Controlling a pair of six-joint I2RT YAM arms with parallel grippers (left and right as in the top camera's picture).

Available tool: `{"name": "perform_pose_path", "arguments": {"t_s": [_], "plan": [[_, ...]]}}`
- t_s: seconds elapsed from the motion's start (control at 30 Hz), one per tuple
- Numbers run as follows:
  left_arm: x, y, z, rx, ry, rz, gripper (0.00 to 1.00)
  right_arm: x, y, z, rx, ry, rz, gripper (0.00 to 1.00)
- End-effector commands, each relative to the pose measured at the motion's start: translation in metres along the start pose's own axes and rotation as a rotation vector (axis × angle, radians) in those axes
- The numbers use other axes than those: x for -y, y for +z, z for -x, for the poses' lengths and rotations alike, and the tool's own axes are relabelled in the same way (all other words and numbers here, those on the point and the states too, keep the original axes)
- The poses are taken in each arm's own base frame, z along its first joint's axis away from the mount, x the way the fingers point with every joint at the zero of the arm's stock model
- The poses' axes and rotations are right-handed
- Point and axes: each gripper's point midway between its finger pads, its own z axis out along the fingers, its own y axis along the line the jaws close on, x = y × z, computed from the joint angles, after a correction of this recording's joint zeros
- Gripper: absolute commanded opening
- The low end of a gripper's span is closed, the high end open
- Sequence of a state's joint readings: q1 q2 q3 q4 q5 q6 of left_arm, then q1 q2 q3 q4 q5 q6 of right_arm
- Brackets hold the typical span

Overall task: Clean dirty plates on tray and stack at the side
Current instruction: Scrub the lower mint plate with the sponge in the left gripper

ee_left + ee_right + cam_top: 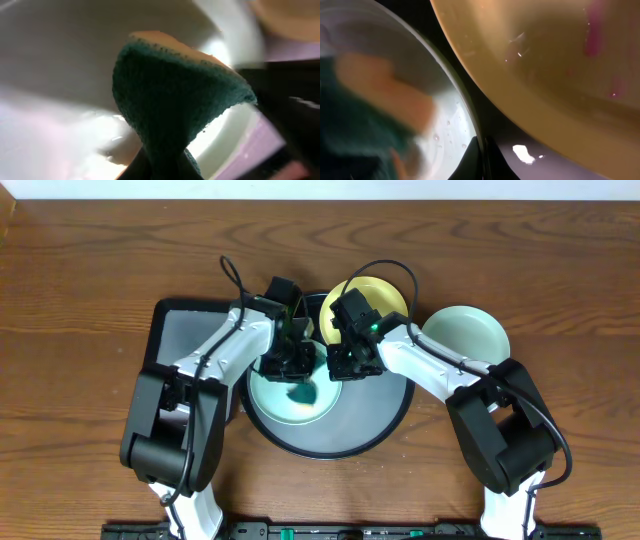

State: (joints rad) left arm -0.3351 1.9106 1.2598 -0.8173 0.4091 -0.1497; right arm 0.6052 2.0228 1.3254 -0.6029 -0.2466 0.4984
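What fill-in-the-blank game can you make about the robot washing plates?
The left gripper holds a green ____.
The sponge rubs the near plate, coloured ____.
The far plate is coloured ____.
The right plate sits off the tray, on the ____.
Missing words: sponge; green; yellow; table.

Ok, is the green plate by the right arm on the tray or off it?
Off. That green plate rests on the wooden table, outside the rim of the black tray.
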Motion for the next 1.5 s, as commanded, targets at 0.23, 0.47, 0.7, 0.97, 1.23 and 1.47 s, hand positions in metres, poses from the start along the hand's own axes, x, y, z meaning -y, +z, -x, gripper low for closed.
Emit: {"name": "perform_pose_path", "arguments": {"t_s": [0.23, 0.47, 0.7, 0.97, 1.23, 1.47], "plan": [[-0.072, -0.015, 0.029, 0.201, -0.247, 0.409, 0.07, 0.007, 0.008, -0.001, -0.011, 0.025, -0.023, 0.01], [-0.097, -0.027, 0.005, 0.178, -0.396, 0.564, 0.08, 0.007, 0.008, -0.001, -0.010, 0.025, -0.022, 0.01], [0.007, 0.001, -0.021, -0.091, -0.001, -0.056, 0.08, 0.007, 0.008, -0.001, -0.010, 0.025, -0.022, 0.01], [-0.009, 0.002, 0.012, 0.051, -0.043, 0.045, 0.07, 0.007, 0.008, -0.001, -0.010, 0.025, -0.022, 0.01], [-0.101, -0.032, 0.032, 0.307, -0.407, 0.575, 0.08, 0.007, 0.008, -0.001, -0.010, 0.025, -0.022, 0.01], [-0.065, -0.010, -0.001, 0.072, -0.288, 0.370, 0.08, 0.007, 0.008, -0.001, -0.010, 0.025, -0.022, 0.01]]}}
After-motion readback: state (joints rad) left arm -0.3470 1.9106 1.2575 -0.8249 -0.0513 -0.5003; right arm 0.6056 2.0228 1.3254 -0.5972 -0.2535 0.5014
